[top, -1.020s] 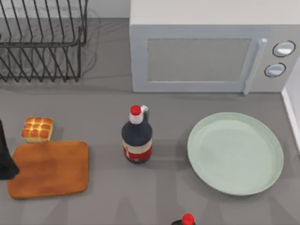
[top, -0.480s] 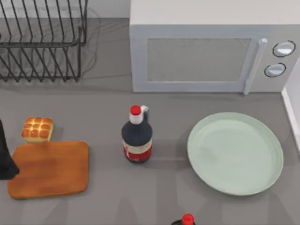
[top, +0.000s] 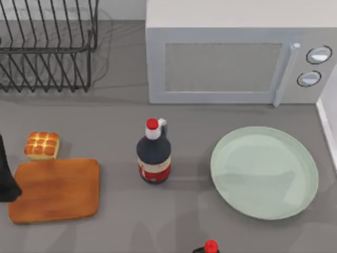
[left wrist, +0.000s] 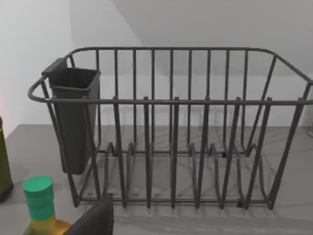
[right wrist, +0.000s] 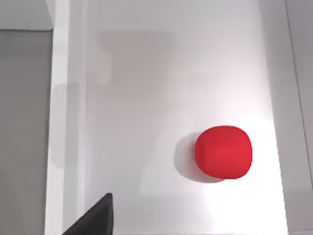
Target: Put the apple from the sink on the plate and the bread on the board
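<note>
The red apple lies on the white floor of the sink, below my right gripper, which hangs above it and apart from it. The sink's white edge runs along the table's right side, next to the pale-green plate. At the left, the golden bread sits on the table just behind the wooden board, which is bare. My left arm stands at the table's left edge beside the board, and its gripper faces the dish rack.
A dark bottle with a red cap stands between board and plate. Another red-capped bottle is at the front edge. A microwave fills the back right and a wire dish rack the back left. A green-capped bottle stands near the rack.
A faint shadow has spread across the plate and the table in front of it. The bread, the board, the bottles and the left arm have not moved.
</note>
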Robot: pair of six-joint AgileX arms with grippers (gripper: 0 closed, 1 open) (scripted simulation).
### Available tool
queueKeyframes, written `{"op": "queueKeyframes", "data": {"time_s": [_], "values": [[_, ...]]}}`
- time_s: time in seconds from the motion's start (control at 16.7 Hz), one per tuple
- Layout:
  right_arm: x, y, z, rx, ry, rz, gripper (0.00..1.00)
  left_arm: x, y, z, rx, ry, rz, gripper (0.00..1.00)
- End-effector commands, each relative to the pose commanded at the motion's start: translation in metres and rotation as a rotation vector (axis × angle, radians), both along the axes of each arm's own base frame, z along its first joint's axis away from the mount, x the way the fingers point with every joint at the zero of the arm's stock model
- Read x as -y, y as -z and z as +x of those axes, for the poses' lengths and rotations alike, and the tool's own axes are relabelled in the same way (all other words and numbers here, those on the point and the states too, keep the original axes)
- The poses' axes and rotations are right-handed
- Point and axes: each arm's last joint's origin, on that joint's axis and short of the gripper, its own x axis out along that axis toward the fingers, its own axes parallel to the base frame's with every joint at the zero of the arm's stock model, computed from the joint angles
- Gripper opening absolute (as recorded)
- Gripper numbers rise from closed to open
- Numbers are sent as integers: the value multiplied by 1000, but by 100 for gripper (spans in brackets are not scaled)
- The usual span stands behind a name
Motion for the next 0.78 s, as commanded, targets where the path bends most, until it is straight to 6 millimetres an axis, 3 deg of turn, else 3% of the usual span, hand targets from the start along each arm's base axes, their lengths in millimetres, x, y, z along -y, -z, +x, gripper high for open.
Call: {"op": "queueKeyframes", "data": {"time_s": [0.24, 0.42, 0.6, 0.78], "values": [[34, 28, 69, -312, 9, 45, 100, 0, 0, 0, 0, 0, 0, 100], [58, 61, 105, -495, 8, 89, 100, 0, 0, 0, 0, 0, 0, 100], [75, 87, 126, -612, 6, 125, 100, 0, 0, 0, 0, 0, 0, 100], [82, 98, 133, -656, 4, 140, 100, 0, 0, 0, 0, 0, 0, 100]]}}
